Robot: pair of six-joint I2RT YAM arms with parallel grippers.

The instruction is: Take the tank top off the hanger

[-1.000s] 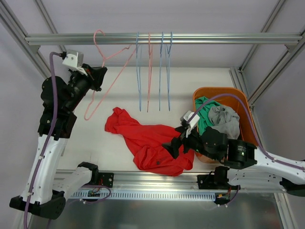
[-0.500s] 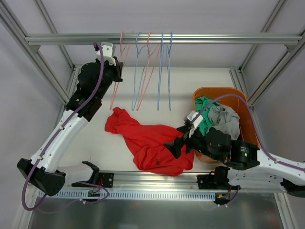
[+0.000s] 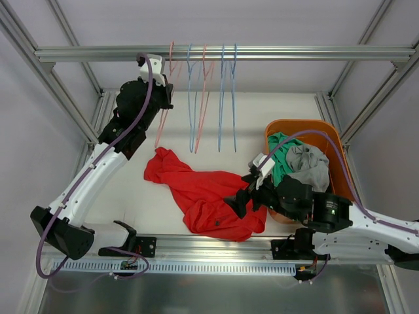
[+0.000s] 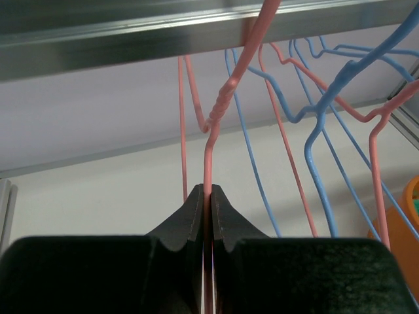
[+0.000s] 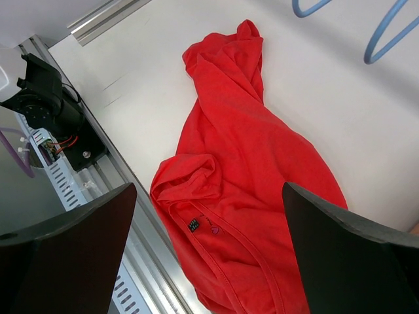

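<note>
The red tank top (image 3: 203, 193) lies crumpled on the white table, off any hanger. It also fills the right wrist view (image 5: 249, 176). My left gripper (image 3: 165, 98) is shut on the wire of a bare pink hanger (image 3: 161, 127), held up at the rail. In the left wrist view the jaws (image 4: 207, 191) pinch the pink hanger (image 4: 219, 108) just below its twisted neck. Its hook reaches the rail, left of the other hangers. My right gripper (image 3: 239, 199) is open and empty, hovering over the tank top's right part, jaws wide apart (image 5: 209, 248).
The metal rail (image 3: 294, 52) carries several more bare blue and pink hangers (image 3: 222, 98). An orange basket (image 3: 335, 140) at the right holds green and grey clothes. An aluminium frame bar runs along the table's near edge (image 3: 216, 243).
My left arm has carried the pink hanger right and down, from the far left to the rail beside the other hangers. The tank top and right arm have barely moved.
</note>
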